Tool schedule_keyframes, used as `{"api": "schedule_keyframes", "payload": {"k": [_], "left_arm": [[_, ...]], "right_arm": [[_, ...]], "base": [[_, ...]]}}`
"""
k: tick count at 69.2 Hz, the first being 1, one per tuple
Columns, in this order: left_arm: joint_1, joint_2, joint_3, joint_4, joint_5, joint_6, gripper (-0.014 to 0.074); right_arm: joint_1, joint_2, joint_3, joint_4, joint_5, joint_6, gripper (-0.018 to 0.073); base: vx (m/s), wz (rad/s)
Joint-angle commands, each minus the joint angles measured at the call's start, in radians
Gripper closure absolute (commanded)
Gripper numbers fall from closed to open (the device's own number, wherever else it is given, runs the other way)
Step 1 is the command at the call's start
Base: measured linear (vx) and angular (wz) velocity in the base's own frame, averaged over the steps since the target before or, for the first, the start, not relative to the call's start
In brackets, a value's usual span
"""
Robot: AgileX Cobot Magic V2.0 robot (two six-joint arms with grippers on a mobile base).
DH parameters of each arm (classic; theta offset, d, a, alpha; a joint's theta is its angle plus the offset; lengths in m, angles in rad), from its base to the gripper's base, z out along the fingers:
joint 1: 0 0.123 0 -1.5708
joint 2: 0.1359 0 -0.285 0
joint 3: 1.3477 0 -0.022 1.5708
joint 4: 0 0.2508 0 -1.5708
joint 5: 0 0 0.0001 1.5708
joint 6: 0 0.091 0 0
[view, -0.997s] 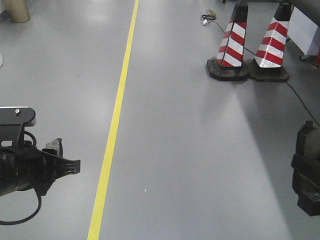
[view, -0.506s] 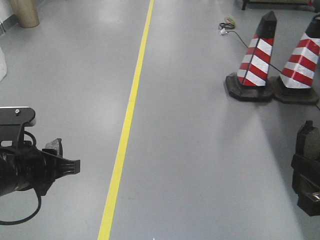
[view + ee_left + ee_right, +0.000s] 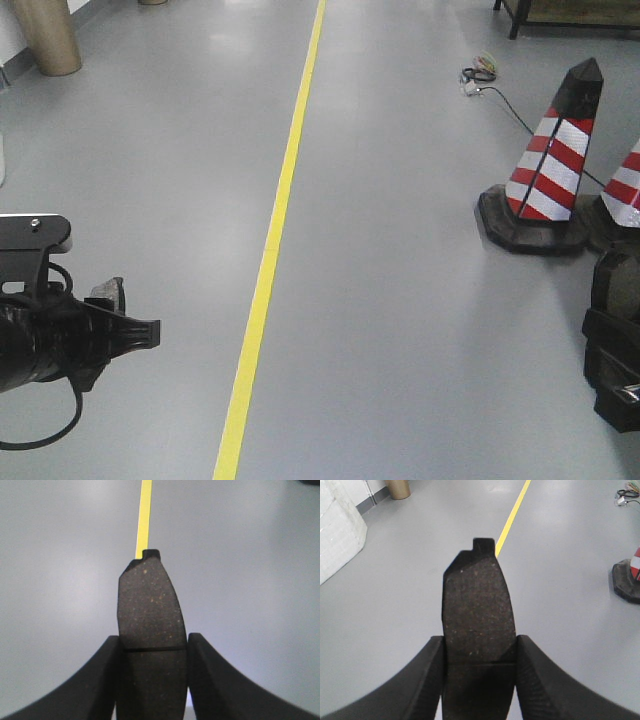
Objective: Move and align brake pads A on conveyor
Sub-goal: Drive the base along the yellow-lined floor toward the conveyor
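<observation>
Grey-brown speckled friction face of a brake pad filled the left wrist view, pinched between the two black fingers of the left gripper, groove across its middle level with the fingertips. Pad stood on end, notched tab at the top. Right gripper likewise closed on a second brake pad, same upright pose, dark backing tab uppermost.

Both pads hung in the air over a grey floor, no belt in any view. From the front camera the left gripper sat at the left edge, a corner of its pad just showing; right arm a dark mass at the right edge. Yellow floor line ran away down the middle. Red-and-white striped cone stood right of it, a cable trailing behind.
</observation>
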Motion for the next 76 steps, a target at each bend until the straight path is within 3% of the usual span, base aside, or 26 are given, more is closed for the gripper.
{"api": "schedule_keyframes", "payload": {"k": [1, 76], "left_arm": [[0.001, -0.024, -0.024, 0.033, -0.037, -0.004, 0.0430], [0.001, -0.024, -0.024, 0.033, -0.038, -0.004, 0.0430]], "right_arm": [[-0.004, -0.001, -0.031, -0.015, -0.090, -0.011, 0.0536], [-0.004, -0.001, -0.031, -0.015, -0.090, -0.011, 0.0536]], "base": [[0.59, -0.01], [0.57, -0.01]]}}
